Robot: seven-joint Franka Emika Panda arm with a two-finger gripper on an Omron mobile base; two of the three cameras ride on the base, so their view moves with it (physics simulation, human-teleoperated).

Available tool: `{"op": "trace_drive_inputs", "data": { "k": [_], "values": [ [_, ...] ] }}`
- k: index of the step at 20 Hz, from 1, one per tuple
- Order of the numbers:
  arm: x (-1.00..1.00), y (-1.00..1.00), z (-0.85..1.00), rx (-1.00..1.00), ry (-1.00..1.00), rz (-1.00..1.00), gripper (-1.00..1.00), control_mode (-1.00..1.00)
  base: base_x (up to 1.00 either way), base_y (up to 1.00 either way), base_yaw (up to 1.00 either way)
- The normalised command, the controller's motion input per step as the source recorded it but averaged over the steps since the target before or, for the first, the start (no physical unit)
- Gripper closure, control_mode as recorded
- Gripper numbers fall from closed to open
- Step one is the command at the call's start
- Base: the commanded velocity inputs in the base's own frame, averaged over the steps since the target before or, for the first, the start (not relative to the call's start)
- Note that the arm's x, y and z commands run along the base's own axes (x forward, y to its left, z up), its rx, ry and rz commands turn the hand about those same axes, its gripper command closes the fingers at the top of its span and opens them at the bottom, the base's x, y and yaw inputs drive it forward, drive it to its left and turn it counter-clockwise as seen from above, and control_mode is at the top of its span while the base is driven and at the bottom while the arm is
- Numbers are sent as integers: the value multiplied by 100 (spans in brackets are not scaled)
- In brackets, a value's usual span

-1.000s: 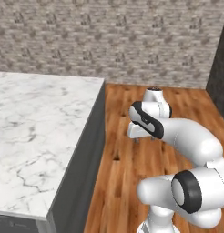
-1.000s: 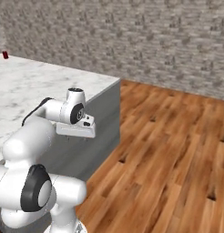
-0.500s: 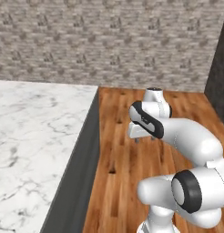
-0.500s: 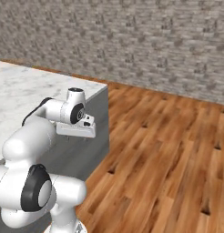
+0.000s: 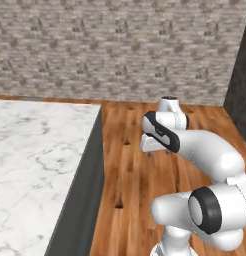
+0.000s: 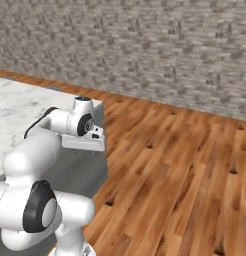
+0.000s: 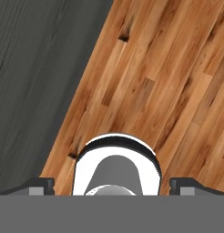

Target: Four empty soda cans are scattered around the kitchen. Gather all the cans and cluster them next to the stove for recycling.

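Spreading wide with nothing between them, my jaws [image 7: 112, 184] pointed down at the wooden floor [image 7: 168, 82], their two dark fingertips [image 7: 38, 185] standing far apart at either side of the hand view. Below me the planks ran slantwise beside the dark grey side of the counter [image 7: 36, 77]. From the base cameras, my jaws [image 5: 158, 153] hung over the floor just beside the corner of the counter [image 5: 40, 150], whose white marble top lay bare where I could see it. My white arm [image 5: 205, 155] folded back above the boards. Beyond stood a grey stone wall [image 5: 120, 50]. I could not tell where the soda cans or stove were.
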Motion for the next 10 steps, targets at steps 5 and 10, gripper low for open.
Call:
{"op": "trace_drive_inputs", "data": {
  "k": [5,10],
  "values": [
    [0,0,0,0,0,0,-100,100,73,0,-6],
    [0,0,0,0,0,0,-100,100,73,0,-1]
  ]
}}
